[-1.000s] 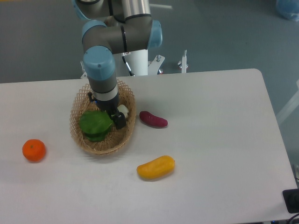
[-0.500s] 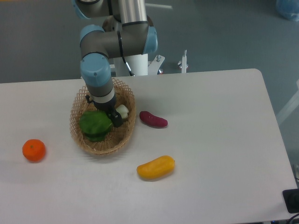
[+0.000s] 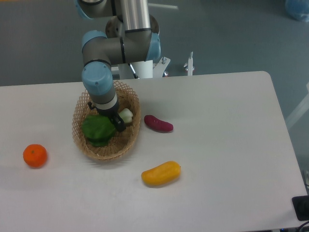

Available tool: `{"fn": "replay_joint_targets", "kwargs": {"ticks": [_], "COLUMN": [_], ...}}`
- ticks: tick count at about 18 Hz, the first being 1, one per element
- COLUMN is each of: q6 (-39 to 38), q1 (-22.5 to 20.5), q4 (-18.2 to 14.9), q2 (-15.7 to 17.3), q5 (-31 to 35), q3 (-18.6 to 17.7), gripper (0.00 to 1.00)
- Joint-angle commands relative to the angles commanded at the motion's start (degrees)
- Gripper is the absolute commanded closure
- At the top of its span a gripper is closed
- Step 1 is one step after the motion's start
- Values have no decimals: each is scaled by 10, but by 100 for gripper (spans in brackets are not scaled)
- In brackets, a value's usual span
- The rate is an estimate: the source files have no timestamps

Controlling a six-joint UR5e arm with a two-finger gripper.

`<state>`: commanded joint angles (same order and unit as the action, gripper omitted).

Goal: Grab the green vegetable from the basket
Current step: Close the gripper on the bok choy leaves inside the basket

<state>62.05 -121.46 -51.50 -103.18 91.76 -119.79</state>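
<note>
The arm reaches down from above into the basket (image 3: 82, 140), an oval tan wicker piece with an open-weave rim standing on the white table (image 3: 227, 145). The gripper (image 3: 115, 120) sits low inside the basket at the green vegetable (image 3: 98, 129), where the dark ruffled leaves meet the white stalk (image 3: 126, 115). One dark finger (image 3: 119, 124) shows between leaves and stalk; the jaws are open, not clamped on the vegetable. The leaves lie toward the basket's left side, the stalk toward its right rim. Outside the basket: a purple oblong vegetable (image 3: 158, 123) just right of the rim, a yellow-orange oblong vegetable (image 3: 161, 173) nearer the front edge, and an orange (image 3: 35, 155) well apart to the left
</note>
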Motion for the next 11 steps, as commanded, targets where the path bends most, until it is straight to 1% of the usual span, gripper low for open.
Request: {"fn": "replay_joint_targets", "kwargs": {"ticks": [2,3,5,6,8,11], "q6": [0,-2,1,2,1,-2], "q1": [0,0,-2,-3,-4,-5], "q4": [1,2,1,-1,-7,-7], "q2": [3,5,11,12,18,26], "q5": [0,-1,-4,-6,-4,-4], "q3": [0,3,11,12,27,38], "gripper": [61,64,67,67,67,67]}}
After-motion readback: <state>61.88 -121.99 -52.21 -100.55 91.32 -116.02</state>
